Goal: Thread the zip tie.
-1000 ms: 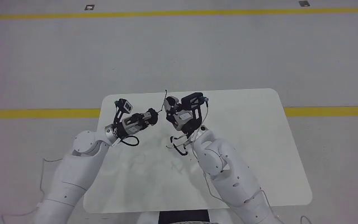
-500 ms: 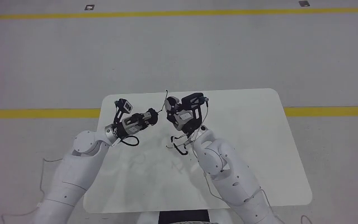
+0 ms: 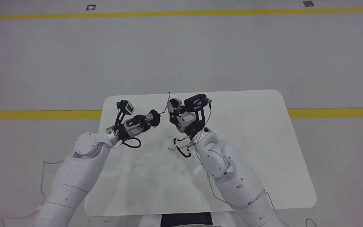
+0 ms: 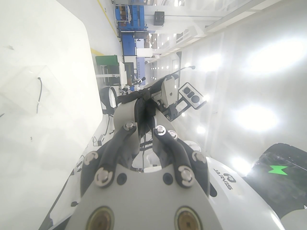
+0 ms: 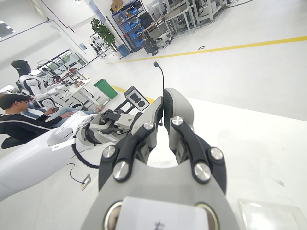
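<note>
A thin black zip tie (image 3: 168,101) stands upright above the white table (image 3: 255,147), its head (image 5: 156,64) at the top. My right gripper (image 5: 164,91) is shut on its strap, which sticks out past the fingertips. My left gripper (image 3: 156,116) is level with the right one, tip to tip, and shut on the tie's lower end. In the left wrist view its pressed fingers (image 4: 124,113) point at the right gripper (image 4: 169,92), with the tie's head (image 4: 192,67) beyond. The strap between the two grippers shows in the top view.
A clear plastic tray (image 4: 21,89) lies flat on the table below the grippers, with another black zip tie (image 4: 39,92) in it; its corner (image 5: 268,213) shows near the right arm. Black cables (image 3: 181,147) hang off the right wrist.
</note>
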`<act>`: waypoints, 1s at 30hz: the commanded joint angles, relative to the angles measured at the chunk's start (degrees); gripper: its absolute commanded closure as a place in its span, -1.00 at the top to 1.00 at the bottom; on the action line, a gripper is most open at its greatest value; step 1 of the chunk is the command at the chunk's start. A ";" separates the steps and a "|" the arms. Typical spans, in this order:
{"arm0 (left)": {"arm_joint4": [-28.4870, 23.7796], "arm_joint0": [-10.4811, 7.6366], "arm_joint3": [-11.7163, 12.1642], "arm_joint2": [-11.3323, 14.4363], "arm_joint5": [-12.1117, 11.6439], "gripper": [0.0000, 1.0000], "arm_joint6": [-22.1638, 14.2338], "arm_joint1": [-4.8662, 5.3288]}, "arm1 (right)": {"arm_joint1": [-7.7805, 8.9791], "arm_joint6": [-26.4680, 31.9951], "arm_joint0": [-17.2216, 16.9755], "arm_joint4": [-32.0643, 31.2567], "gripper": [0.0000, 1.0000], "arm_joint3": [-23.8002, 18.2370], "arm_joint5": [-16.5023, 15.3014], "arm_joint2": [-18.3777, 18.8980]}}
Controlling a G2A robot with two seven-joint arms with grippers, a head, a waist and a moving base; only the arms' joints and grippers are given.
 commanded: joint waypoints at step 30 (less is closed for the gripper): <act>0.00 0.00 0.00 0.00 0.00 -1.00 0.00 0.00 | 0.45 -0.14 -0.66 0.64 -1.00 0.13 0.93 -0.59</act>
